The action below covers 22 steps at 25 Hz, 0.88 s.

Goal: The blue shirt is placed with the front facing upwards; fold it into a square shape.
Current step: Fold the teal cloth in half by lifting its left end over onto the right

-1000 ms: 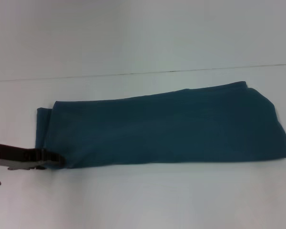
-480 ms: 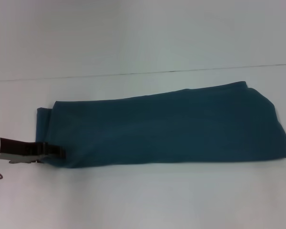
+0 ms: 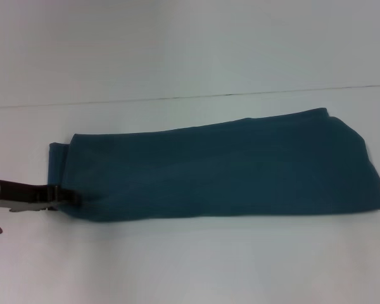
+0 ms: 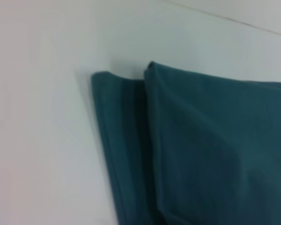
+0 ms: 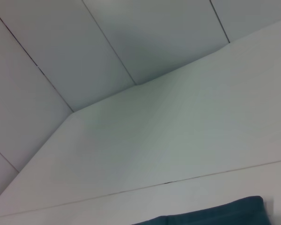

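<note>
The blue shirt (image 3: 221, 168) lies on the white table (image 3: 190, 266) as a long folded strip running left to right, plain side up, with no lettering showing. My left gripper (image 3: 73, 199) reaches in from the left edge and its tip sits at the strip's near-left corner. In the left wrist view the shirt (image 4: 201, 150) shows its stacked folded layers and left end close up. The right wrist view catches only a far corner of the shirt (image 5: 215, 213). The right gripper appears in no view.
A thin seam line (image 3: 190, 96) crosses the white surface behind the shirt. A white panelled wall (image 5: 107, 42) rises beyond the table. White tabletop surrounds the strip on all sides.
The left gripper has shifted slightly toward the far side and a little left along the shirt's left end. The shirt itself has not visibly moved.
</note>
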Each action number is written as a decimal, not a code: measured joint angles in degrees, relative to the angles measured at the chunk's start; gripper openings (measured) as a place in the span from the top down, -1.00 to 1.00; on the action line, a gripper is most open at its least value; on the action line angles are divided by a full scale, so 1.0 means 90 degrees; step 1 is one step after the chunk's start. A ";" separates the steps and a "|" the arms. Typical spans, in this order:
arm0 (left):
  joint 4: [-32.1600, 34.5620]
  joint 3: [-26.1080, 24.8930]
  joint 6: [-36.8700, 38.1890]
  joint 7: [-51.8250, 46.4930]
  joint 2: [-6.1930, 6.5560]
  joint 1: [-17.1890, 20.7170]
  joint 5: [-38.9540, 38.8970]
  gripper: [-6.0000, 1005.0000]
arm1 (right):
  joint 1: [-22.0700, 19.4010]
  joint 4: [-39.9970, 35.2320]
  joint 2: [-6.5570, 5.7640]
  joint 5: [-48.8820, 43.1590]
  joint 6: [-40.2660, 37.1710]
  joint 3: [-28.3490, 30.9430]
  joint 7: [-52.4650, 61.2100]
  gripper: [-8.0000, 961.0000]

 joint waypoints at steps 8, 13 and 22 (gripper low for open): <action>0.0013 0.0072 -0.0168 0.0060 -0.0020 0.0031 0.0004 0.18 | 0.0001 0.0000 0.0000 0.0000 0.0004 0.0005 0.0000 0.94; 0.0010 0.0073 -0.0180 0.0060 -0.0024 0.0025 0.0004 0.40 | 0.0001 0.0000 0.0000 0.0000 0.0017 0.0013 -0.0015 0.94; 0.0003 0.0083 -0.0182 0.0058 -0.0018 0.0031 0.0008 0.88 | 0.0001 0.0000 0.0005 0.0008 0.0027 0.0018 -0.0020 0.94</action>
